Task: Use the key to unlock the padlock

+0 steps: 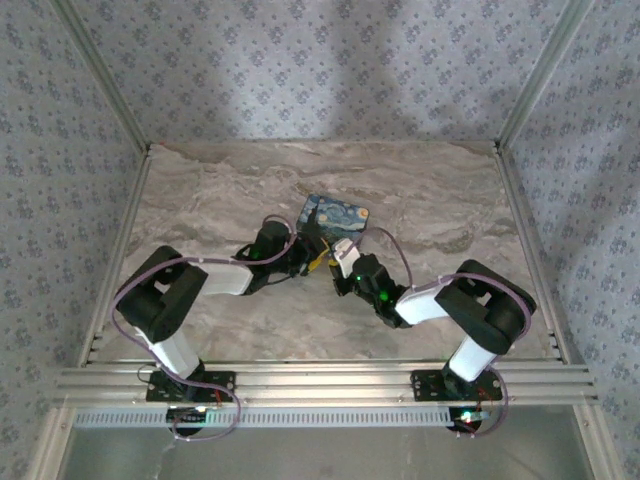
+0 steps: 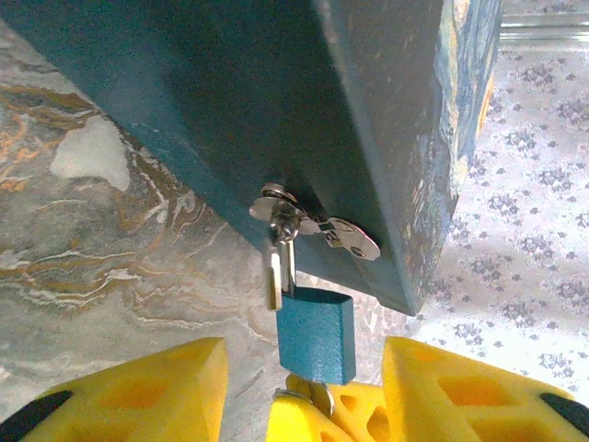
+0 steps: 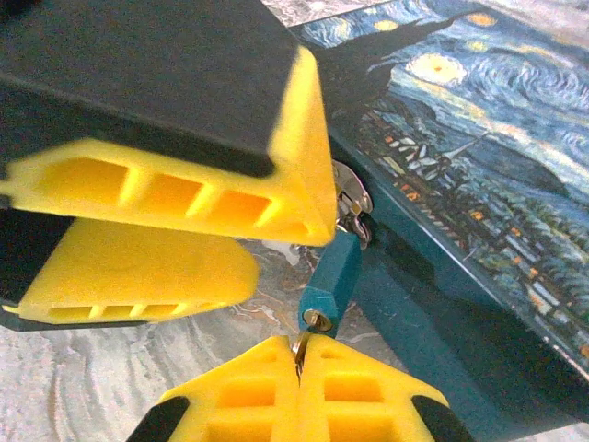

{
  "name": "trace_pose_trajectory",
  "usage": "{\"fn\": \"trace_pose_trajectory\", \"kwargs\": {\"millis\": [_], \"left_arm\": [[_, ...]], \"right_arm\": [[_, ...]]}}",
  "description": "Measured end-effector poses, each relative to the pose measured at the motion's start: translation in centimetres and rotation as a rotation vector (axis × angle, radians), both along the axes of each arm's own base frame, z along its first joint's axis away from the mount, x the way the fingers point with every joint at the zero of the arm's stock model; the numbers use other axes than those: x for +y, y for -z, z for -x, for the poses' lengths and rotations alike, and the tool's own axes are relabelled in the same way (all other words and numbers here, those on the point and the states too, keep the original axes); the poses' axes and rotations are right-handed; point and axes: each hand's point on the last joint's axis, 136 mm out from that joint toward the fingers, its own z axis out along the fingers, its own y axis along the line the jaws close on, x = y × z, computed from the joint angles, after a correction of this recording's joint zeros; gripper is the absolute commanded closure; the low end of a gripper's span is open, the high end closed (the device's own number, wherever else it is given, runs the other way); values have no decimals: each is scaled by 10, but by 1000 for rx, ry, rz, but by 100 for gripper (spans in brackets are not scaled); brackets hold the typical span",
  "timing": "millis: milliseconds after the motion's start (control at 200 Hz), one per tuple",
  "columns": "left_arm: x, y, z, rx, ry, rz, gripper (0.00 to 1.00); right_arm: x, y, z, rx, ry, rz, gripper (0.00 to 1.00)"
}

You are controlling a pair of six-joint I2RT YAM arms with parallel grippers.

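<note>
Metal, small and stiff, the padlock is likely light and slick. It hangs free from the hasp on the box, so it will swing unless pinched by its flat blue sides. The left gripper stands open astride it. The right gripper pinches what seems the key at the keyhole. Under the box, smooth marble table; behind the box, patterned walls.

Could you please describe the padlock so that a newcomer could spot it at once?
Find the blue box painted with a swirling night sky. A silver hasp sits on its teal side wall, and the padlock hangs from it. Unlike the shiny hasp, it is a small matte teal block.
</note>
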Motion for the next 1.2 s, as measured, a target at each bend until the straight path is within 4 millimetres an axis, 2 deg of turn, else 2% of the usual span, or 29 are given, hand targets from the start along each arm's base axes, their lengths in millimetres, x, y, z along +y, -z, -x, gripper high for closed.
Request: {"fn": "trace_pose_trajectory", "kwargs": {"millis": [160,365,515,635,745,924,1044,1204], "left_arm": [[12,-11,-4,-27,-13,-21,40],[48,-34,-17,-99,-67,-82,31],[78,-35,-30,-111,-101,-154,25],[91,-42,-47,-139,-92,-190,24],[88,-53,-68,-179,-49,-194,24],[66,-60,-100,-226,70,-219,24],[55,-47,-116,-221,138,-249,24],[49,-19,-120,-171,195,-278,27]], "right_arm": [[-8,1,-3,97,29,-114,100],[-12,-1,-8,241,61,-291,100],[-18,-2,-10,340,87,-419,100],[-19,0,-12,420,110,-509,100],[-19,2,-14,480,126,-578,100],[-19,9,-15,554,147,-638,100],[-20,10,-15,577,157,-658,98],[-23,12,-17,592,170,-672,98]]}}
